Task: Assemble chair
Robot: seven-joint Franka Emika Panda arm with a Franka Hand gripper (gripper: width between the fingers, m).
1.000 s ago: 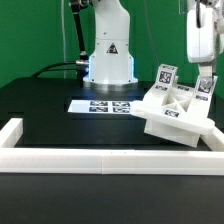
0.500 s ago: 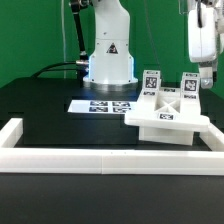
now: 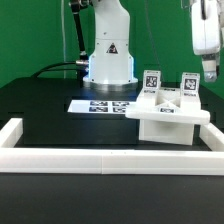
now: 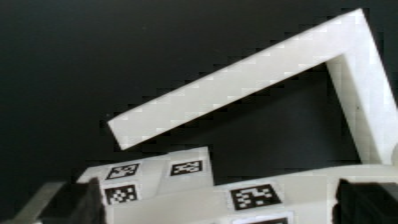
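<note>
The white, glossy, rounded robot base (image 3: 108, 50) is showing in the upper middle of the exterior frame, wearing a small black triangular warning mark on its front and glowing pale blue along its foot. A black cable (image 3: 60, 66) is trailing from its side. The white end effector (image 3: 205, 42) is showing at the upper right.

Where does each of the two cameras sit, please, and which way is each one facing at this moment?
Exterior view: off the arm, low across the table from the robot base, facing it; shows the chair, the border frame, the marker board, and the pincer at the exterior view's right.
Wrist view: on the wrist, looking down at the chair and a corner of the border frame; the pincer's fingers are not clearly told apart.
Shared: the chair and the border frame.
</note>
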